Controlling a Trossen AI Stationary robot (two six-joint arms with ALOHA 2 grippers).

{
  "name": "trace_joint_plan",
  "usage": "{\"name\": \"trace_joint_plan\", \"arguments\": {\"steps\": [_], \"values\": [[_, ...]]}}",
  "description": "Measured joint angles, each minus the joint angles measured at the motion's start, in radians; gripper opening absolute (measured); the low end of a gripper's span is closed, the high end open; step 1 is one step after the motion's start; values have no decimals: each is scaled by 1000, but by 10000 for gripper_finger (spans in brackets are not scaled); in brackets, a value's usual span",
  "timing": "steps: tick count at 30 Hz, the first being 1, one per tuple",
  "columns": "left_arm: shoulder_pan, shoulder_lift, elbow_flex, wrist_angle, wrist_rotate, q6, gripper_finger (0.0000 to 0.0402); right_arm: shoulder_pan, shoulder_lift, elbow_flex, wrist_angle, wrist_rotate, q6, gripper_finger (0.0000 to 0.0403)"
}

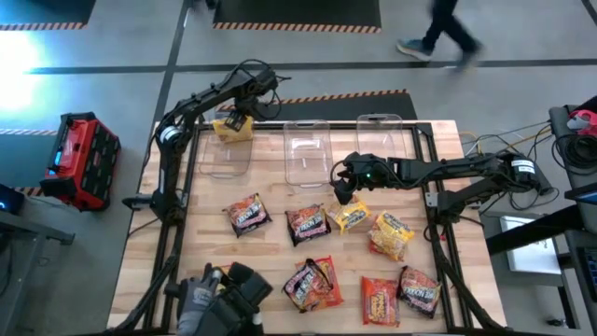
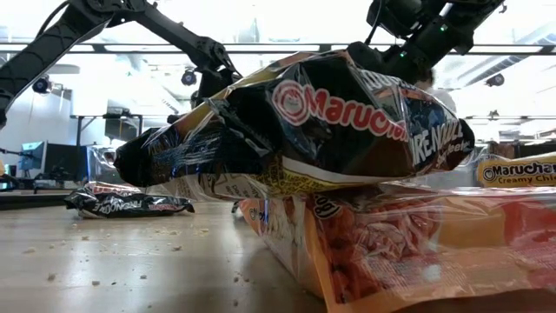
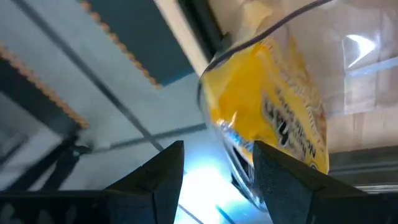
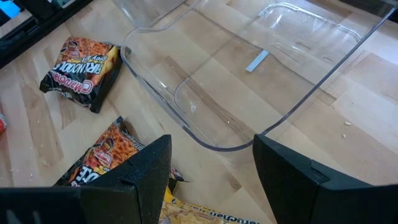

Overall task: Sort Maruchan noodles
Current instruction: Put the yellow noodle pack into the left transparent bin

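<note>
My left gripper point(image 3: 217, 152) is open over the far end of the left clear bin point(image 1: 224, 154). Just beyond its fingers a yellow Maruchan packet point(image 3: 273, 99) lies inside that bin, leaning on the bin's curved wall; in the high view the packet point(image 1: 233, 128) sits at the bin's far rim. My right gripper point(image 4: 211, 146) is open and hovers near the middle bin point(image 4: 249, 74), above a yellow packet point(image 1: 350, 217). Several more packets lie flat on the table: dark ones point(image 1: 247, 216) point(image 1: 306, 224), another yellow one point(image 1: 392, 233), a red one point(image 1: 380, 300).
Three clear bins stand in a row along the far side; the right one point(image 1: 381, 135) holds nothing I can see. A dark packet point(image 2: 304, 122) lies on a red one point(image 2: 391, 243) right in front of the low camera. A grey glove and dark device point(image 1: 219, 291) sit at the near edge.
</note>
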Motion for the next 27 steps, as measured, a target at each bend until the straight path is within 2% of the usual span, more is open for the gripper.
{"name": "trace_joint_plan", "arguments": {"steps": [7, 12, 15, 20, 25, 27], "values": [[-3, 0, 78, -14, -3, -213, 174, 0, 0, 0, 0, 0, 0, 215], [-11, 0, 186, -77, 145, -372, 174, 0, 0, 0, 0, 0, 0, 215], [-7, -1, 215, -110, 181, -476, 174, 0, 0, 0, 0, 0, 0, 215], [-13, -1, 215, -219, 234, -651, 174, 0, 0, 0, 0, 0, 0, 215], [-33, -1, 159, -300, 383, -851, 174, 0, 0, 0, 0, 0, 0, 215], [-47, -9, 111, -293, 407, -894, 174, 0, 0, 0, 0, 0, 0, 215]]}}
